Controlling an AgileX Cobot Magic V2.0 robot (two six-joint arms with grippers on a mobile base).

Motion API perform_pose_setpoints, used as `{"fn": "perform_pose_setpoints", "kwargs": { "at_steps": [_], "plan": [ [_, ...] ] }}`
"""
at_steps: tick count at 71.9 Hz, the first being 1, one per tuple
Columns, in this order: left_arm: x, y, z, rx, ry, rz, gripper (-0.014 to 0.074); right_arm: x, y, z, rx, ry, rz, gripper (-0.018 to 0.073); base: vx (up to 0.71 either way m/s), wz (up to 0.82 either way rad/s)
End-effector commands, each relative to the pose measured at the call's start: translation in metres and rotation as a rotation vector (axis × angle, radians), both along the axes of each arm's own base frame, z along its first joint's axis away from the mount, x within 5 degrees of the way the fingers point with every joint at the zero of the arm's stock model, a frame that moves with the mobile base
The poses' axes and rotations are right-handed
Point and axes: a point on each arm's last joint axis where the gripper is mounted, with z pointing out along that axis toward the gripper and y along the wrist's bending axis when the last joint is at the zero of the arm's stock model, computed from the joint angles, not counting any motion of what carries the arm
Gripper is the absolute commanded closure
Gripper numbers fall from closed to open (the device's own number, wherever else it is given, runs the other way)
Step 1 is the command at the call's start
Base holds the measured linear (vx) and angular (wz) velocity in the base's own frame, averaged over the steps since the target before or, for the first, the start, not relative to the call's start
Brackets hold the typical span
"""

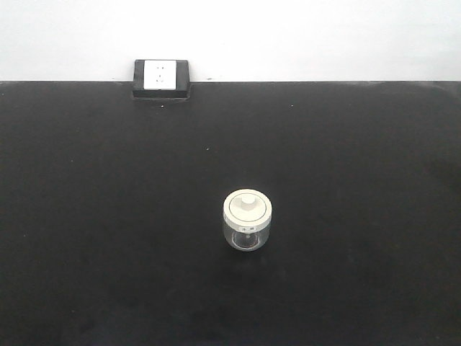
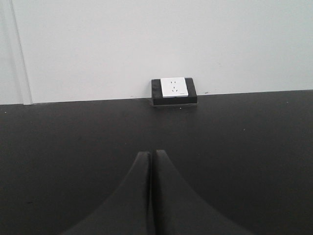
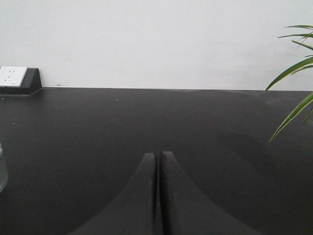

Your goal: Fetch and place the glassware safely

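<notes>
The glassware, a small squat clear glass jar (image 1: 247, 220) with a cream-white round lid and central knob, stands upright on the black table (image 1: 108, 216), a little right of centre. A sliver of its glass shows at the left edge of the right wrist view (image 3: 2, 169). My left gripper (image 2: 151, 153) is shut and empty, low over the table, pointing at the back wall. My right gripper (image 3: 158, 154) is shut and empty, with the jar off to its left. Neither gripper shows in the front view.
A black socket box with a white face (image 1: 160, 76) sits at the table's back edge against the white wall; it also shows in the left wrist view (image 2: 173, 90) and the right wrist view (image 3: 17, 78). Green plant leaves (image 3: 293, 73) hang in at the right.
</notes>
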Motion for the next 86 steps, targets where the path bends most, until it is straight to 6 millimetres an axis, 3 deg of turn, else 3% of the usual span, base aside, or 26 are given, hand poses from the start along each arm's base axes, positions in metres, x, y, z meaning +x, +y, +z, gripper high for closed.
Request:
{"fn": "perform_pose_setpoints", "kwargs": {
  "at_steps": [1,86],
  "plan": [
    [-0.0003,-0.0001,-0.0034,-0.017,-0.056,-0.002,0.0603,0.0002,-0.0002,0.0012,0.000,-0.070,-0.005,0.0567,0.00,0.00],
    [-0.0003,-0.0001,-0.0034,-0.017,-0.056,-0.002,0.0603,0.0002,-0.0004,0.0007,0.023,-0.065,-0.008,0.0567,0.00,0.00]
  ]
}}
